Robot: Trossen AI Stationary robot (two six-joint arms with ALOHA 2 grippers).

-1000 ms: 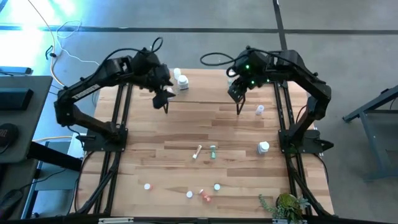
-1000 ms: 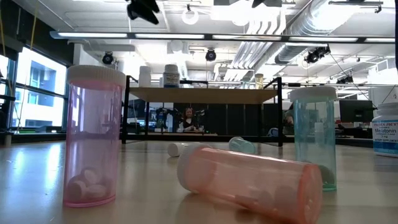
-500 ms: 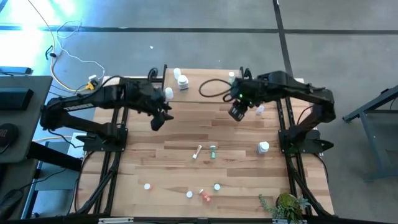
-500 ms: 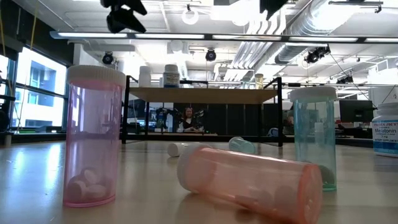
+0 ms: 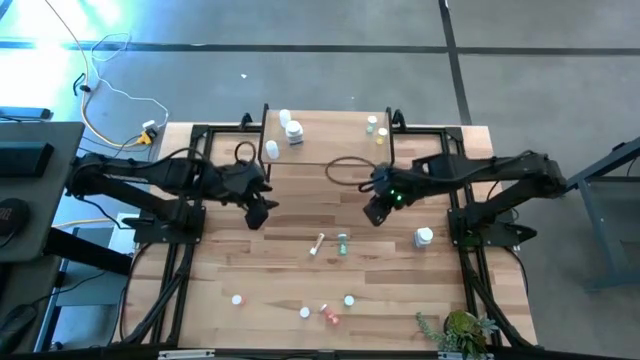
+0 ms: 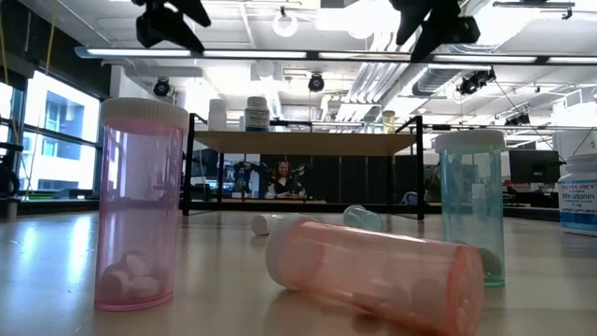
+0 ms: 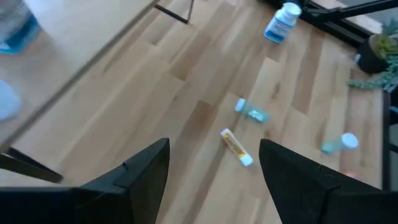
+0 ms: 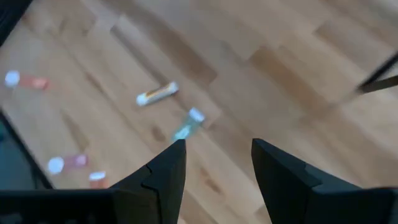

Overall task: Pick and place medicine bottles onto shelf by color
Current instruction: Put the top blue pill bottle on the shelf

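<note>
Both arms moved forward off the shelf (image 5: 325,135), fingers open, empty.

Thirteen medicine bottles (image 5: 424,237); one shelf (image 5: 330,140); two arms.

One legible label appears: a white bottle (image 6: 580,191) at the right edge of the low view carries a blue band reading "Melatonin", the word cut close by the picture's border. Smaller print beneath that band is too fine to make out. A white bottle with a blue label (image 7: 282,22), standing on the worktop in the left wrist view, shows lettering that cannot be read. The right one of the two white containers (image 6: 256,113) standing on the shelf (image 6: 308,142) in the low view bears a dark label band, also illegible. No other text, numbers or signs can be read in any view.
</note>
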